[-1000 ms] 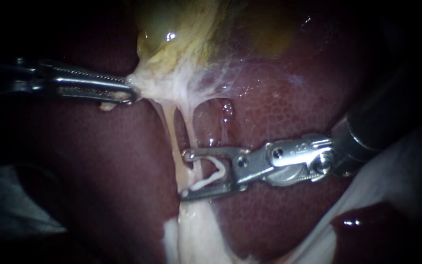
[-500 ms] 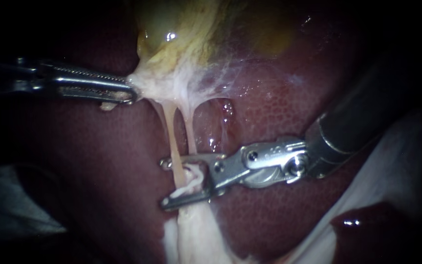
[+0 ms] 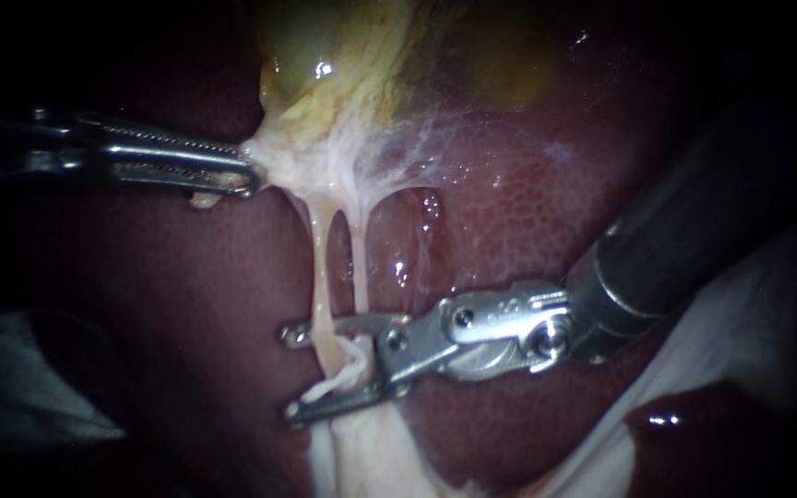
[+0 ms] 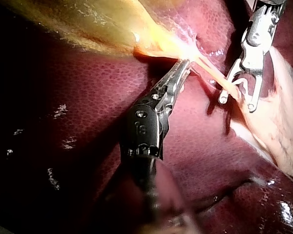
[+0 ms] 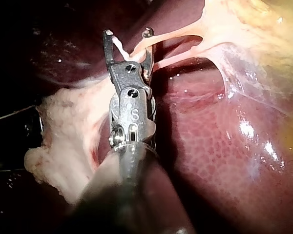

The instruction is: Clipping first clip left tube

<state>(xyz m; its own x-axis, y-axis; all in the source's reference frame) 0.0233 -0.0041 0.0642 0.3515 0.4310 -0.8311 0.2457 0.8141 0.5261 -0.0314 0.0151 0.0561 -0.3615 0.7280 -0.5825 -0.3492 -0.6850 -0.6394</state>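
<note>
Both right instrument (image 3: 294, 375) jaws gaped around the left tube (image 3: 322, 277), tips clear past its edge; left instrument (image 3: 251, 175) clamped the gallbladder (image 3: 343, 74).

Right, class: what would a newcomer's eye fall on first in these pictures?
First, the right instrument, low in the middle of the endoscope view. Its open jaws straddle the pale left tube, and a white clip lies along the lower jaw. Next, the left instrument, with its jaws shut on whitish tissue at the foot of the yellow gallbladder, stretched above the dark red liver.
</note>
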